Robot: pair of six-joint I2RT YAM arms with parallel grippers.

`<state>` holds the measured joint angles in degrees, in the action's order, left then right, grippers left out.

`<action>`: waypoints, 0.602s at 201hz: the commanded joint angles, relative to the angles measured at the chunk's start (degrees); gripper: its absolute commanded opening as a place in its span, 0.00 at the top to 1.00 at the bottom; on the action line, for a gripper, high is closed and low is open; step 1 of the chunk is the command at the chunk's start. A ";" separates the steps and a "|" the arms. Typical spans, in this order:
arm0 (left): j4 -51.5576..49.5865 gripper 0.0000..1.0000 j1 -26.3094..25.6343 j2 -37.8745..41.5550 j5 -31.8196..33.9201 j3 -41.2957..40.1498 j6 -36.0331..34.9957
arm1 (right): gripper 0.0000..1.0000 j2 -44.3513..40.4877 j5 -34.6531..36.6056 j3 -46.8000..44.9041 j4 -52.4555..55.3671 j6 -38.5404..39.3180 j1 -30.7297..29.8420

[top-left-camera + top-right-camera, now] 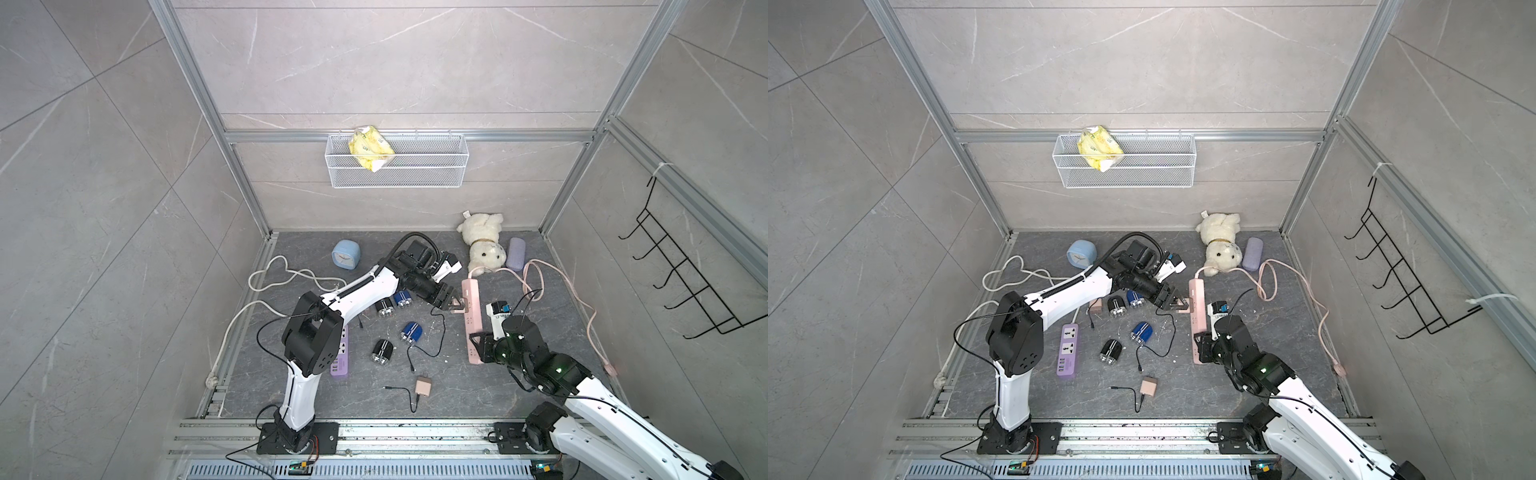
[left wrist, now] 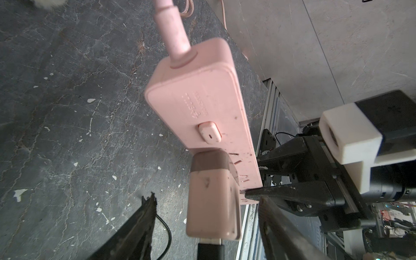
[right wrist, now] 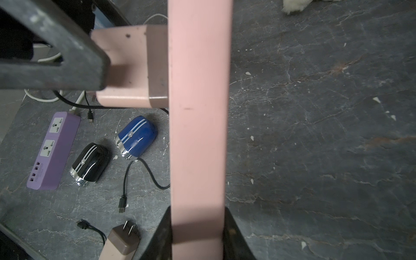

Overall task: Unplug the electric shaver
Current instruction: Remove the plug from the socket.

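A pink power strip [image 1: 471, 320] [image 1: 1198, 307] [image 3: 198, 135] is held up off the table with its socket face [image 2: 202, 90] toward the left arm. My right gripper [image 1: 478, 345] [image 3: 198, 225] is shut on its near end. A pink adapter [image 2: 211, 202] [image 3: 130, 67] is plugged into the strip, and a black cable leaves its rear. My left gripper [image 1: 455, 305] [image 2: 207, 198] is open, a finger on each side of the adapter with a gap on both. Several electric shavers lie left of the strip, including a blue one [image 1: 411, 332] [image 3: 136, 137] and a black one [image 1: 382, 352] [image 3: 90, 164].
A purple power strip [image 1: 340, 357] lies under the left arm. A loose pink adapter [image 1: 424, 387] with a cable sits near the front. A plush bear [image 1: 484, 245], a lilac case [image 1: 516, 253] and a blue clock [image 1: 346, 254] are at the back. White cable [image 1: 266, 278] loops at the left.
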<state>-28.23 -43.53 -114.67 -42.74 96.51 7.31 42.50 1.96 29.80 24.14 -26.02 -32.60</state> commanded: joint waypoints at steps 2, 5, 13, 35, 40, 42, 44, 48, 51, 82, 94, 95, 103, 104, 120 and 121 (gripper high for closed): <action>0.56 0.39 -0.33 -0.46 -2.78 2.19 -0.03 | 1.00 -0.14 0.39 2.02 -3.17 1.24 -0.45; 0.67 0.40 -0.33 -0.46 -2.85 2.19 0.07 | 1.00 -0.14 0.35 2.02 -3.23 1.24 -0.45; 0.87 0.42 -0.33 -0.46 -3.26 2.19 0.36 | 1.00 -0.14 0.42 1.93 -3.35 1.24 -0.45; 1.50 0.44 -0.60 -0.64 -3.99 2.11 1.05 | 1.00 -0.14 0.38 1.66 -3.49 1.08 -0.47; 1.70 0.44 -0.65 -0.64 -4.28 2.04 1.14 | 1.00 -0.22 0.35 1.66 -3.41 1.06 -0.45; 1.84 0.45 -0.63 -0.64 -4.41 1.98 1.24 | 1.00 -0.22 0.40 1.66 -3.40 1.06 -0.45; 1.97 0.45 -0.65 -0.64 -4.56 1.94 1.22 | 1.00 -0.23 0.37 1.66 -3.47 1.10 -0.45; 2.11 0.46 -0.67 -0.60 -4.65 1.91 1.40 | 1.00 -0.29 0.41 1.66 -3.41 1.15 -0.45; 2.12 0.46 -0.68 -0.71 -4.79 1.93 1.40 | 1.00 -0.29 0.39 1.66 -3.32 1.16 -0.45; 2.28 0.49 -1.11 -1.21 -6.38 2.16 1.74 | 1.00 -0.23 0.30 1.60 -3.39 1.15 -0.45; 2.22 0.50 -1.36 -1.47 -7.01 2.28 1.90 | 1.00 -0.06 0.42 1.57 -3.35 1.17 -0.45; 2.22 0.51 -1.33 -1.50 -7.05 2.28 1.95 | 1.00 -0.01 0.42 1.57 -3.38 1.16 -0.45; 2.21 0.53 -1.38 -1.46 -7.64 2.28 1.95 | 1.00 -0.09 0.46 1.58 -3.37 1.15 -0.45; 2.21 0.53 -1.43 -1.49 -7.67 2.28 1.98 | 1.00 -0.07 0.44 1.58 -3.39 1.15 -0.45; 1.68 0.57 -1.64 -1.43 -7.92 2.11 1.84 | 1.00 -0.18 0.56 1.57 -3.31 1.25 -0.45; 1.68 0.57 -1.65 -1.43 -7.90 2.06 1.84 | 1.00 -0.20 0.53 1.57 -3.27 1.24 -0.45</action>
<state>-26.87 -44.05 -115.15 -45.78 96.53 8.78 42.76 1.98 29.80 24.14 -25.89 -32.62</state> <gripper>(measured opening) 0.446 0.286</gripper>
